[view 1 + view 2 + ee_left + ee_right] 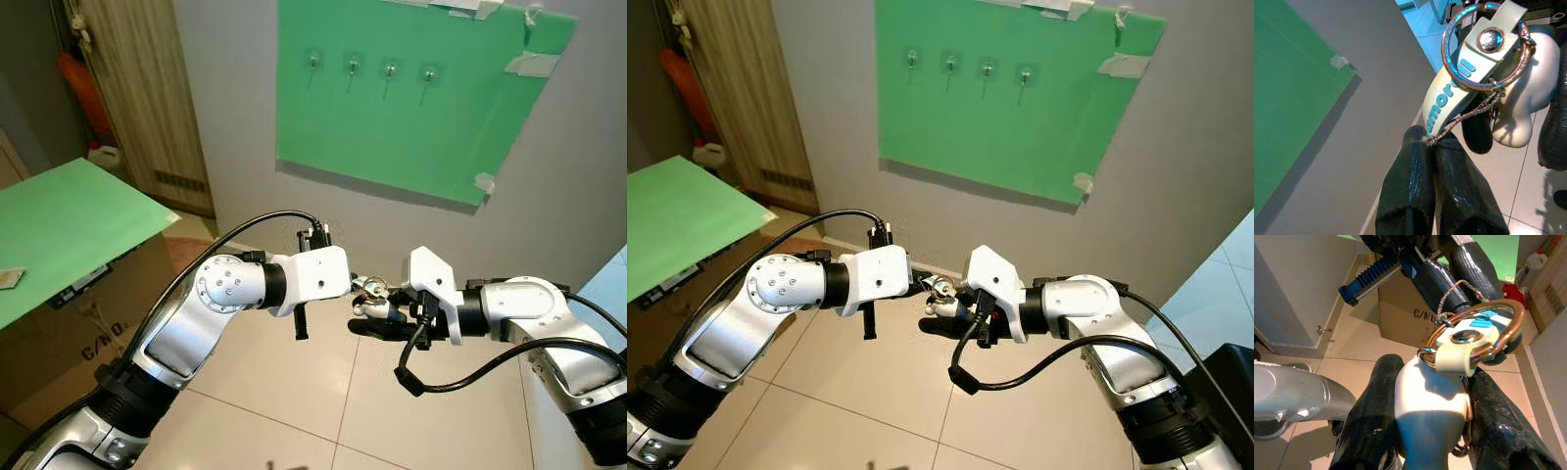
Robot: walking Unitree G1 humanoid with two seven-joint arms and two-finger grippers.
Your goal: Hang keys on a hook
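Both arms meet in front of the robot's chest, below the green board (411, 98) that is taped to the grey wall. The keys (370, 290) hang in the air between the two grippers, well below the board and above the tiled floor (294, 392).

The right gripper (377, 318) holds the white, rounded fob (1425, 406) of the bunch between its two black fingers (1369, 431), which press against either side of it. The metal key ring (1474, 330) and a pale strap tag with a snap button (1469, 63) sit at the top of the fob. The left gripper (355, 286) has its fingers (1410, 196) pressed together, pinching the end of a thin braided cord (1464, 115) that runs up to the ring. So the bunch is gripped from both sides at once, fob on the right and cord on the left.

Four small hooks (390, 70) sit in a row near the top of the board, all bare, well above the keys. Left of the board stands a wooden door (147, 88), and further left a green sheet (69, 220) lies over a cardboard box (78, 333).
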